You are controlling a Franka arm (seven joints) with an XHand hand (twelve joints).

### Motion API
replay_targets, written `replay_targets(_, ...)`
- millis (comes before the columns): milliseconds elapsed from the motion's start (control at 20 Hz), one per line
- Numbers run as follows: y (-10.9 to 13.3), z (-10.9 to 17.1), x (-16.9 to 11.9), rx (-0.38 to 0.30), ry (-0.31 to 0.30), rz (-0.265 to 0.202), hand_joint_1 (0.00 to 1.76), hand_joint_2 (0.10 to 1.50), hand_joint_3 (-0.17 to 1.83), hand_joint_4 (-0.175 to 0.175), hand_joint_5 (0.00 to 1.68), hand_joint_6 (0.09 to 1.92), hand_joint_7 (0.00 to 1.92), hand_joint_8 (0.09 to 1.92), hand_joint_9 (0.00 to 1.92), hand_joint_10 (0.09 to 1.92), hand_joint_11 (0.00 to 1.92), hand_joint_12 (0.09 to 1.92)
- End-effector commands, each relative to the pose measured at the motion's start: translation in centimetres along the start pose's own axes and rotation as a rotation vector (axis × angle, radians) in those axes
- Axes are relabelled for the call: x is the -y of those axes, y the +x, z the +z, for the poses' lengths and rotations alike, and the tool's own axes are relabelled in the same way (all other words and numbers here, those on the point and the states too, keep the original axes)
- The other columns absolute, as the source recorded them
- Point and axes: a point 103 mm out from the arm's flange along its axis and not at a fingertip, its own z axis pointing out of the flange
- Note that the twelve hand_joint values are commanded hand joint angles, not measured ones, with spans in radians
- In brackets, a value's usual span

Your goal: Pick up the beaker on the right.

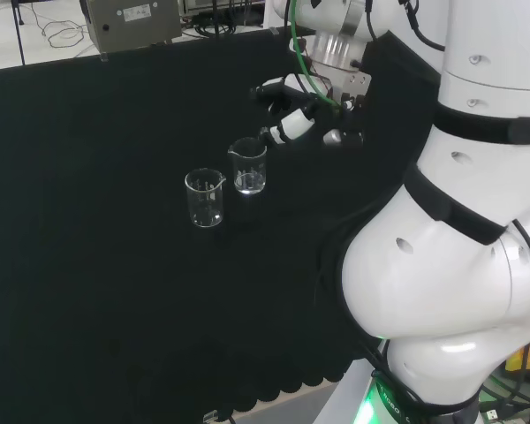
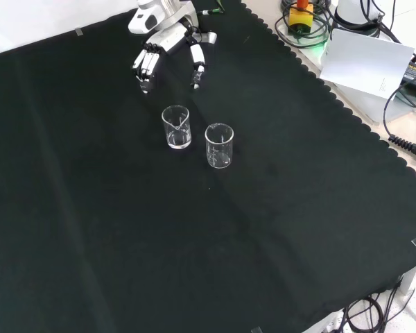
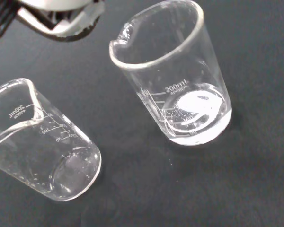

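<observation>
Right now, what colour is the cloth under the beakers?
Black, plain; the front view shows the cloth best, under both clear beakers.

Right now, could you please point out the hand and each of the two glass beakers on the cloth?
hand (image 2: pixel 168 43): front view, on its palm.
beaker nearer the hand (image 2: pixel 176 129): front view, on its glass wall.
other beaker (image 2: pixel 219 146): front view, on its glass wall.

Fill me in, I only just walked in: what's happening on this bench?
A robot arm's hand hovers with relaxed fingers above two glass beakers, one with a little clear liquid in it, standing upright on the black cloth. It holds nothing. In the head view it is nearest the right beaker; the left beaker stands close beside it.
</observation>
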Motion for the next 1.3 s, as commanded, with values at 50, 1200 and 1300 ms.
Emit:
replay_targets(50, -1.9, 1.0, 0.0, -0.074, -0.015, -0.004, 0.8, 0.53, 0.57, -0.058, 0.43, 0.09, 0.31, 0.72, 0.49, 0.64, 0.17, 1.42)
replay_targets(1200, -4.3, 8.6, -3.2, -0.204, -0.044, -0.074, 0.85, 0.51, 0.55, -0.057, 0.42, 0.09, 0.26, 0.71, 0.44, 0.65, 0.04, 1.41)
replay_targets(1300, -4.6, 8.8, -3.2, -0.222, -0.056, -0.073, 0.84, 0.51, 0.55, -0.057, 0.42, 0.09, 0.27, 0.72, 0.44, 0.65, 0.04, 1.41)
